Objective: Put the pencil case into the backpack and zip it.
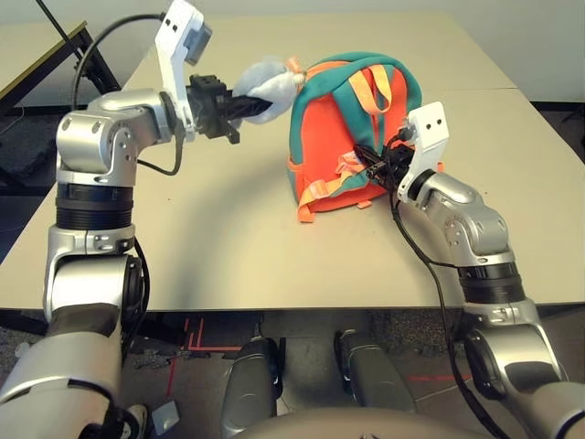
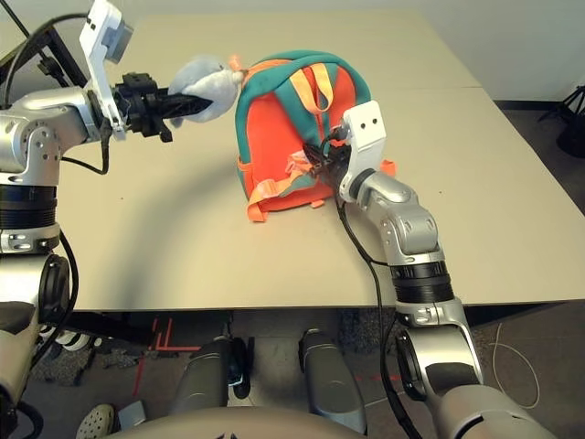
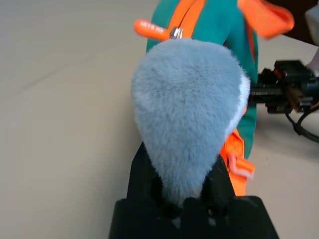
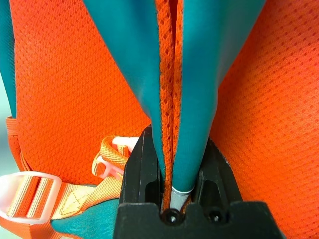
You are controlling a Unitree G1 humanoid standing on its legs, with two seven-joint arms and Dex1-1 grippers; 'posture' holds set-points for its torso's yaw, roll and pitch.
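The backpack [image 1: 329,137], orange with teal trim and light orange straps, stands on the table with its strap side toward me. Its grey plush charm [image 1: 270,87] is stretched out to the left above the table, and my left gripper [image 1: 249,102] is shut on it. In the left wrist view the charm [image 3: 187,104] fills the space between the fingers, with an orange zipper pull [image 3: 149,29] behind it. My right gripper [image 1: 370,165] is at the backpack's lower right side, shut on a teal fold [image 4: 199,74] with orange mesh edging. The pencil case is out of view.
The beige table [image 1: 228,247] has open surface in front and to the left of the backpack, and its front edge [image 1: 274,306] runs near my body. A second table with a black frame [image 1: 37,64] stands at the far left. A seam [image 1: 512,90] crosses the right side.
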